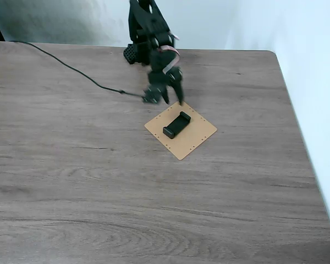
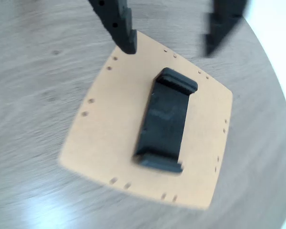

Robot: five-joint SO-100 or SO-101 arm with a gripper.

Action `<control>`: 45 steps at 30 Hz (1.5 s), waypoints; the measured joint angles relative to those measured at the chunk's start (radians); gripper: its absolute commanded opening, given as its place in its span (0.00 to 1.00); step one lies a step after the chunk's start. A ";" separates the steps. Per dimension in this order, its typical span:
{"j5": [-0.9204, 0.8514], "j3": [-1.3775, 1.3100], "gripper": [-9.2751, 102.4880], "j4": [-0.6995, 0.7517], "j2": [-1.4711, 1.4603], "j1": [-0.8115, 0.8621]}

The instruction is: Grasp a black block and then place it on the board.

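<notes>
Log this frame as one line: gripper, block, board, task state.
gripper: open, empty, above board's far edge | block: flat on board, mid-panel, released | board: flat on table | task: placement looks done

The black block [image 2: 166, 121] is lying on the board [image 2: 105, 138] on the counter [image 2: 33, 62], the claw [image 2: 171, 40] hovering spread above it.

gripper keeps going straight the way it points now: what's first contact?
Probably the board's far edge; the open gripper hangs just behind the black block. Depth is unclear, so it could be bare table instead.
</notes>
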 measured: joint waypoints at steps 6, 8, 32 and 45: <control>0.055 0.167 0.08 -0.084 0.207 0.175; 0.084 0.235 0.08 -0.117 0.272 0.233; 0.704 0.836 0.08 -0.029 1.052 0.221; 0.730 1.121 0.08 -0.055 1.339 0.250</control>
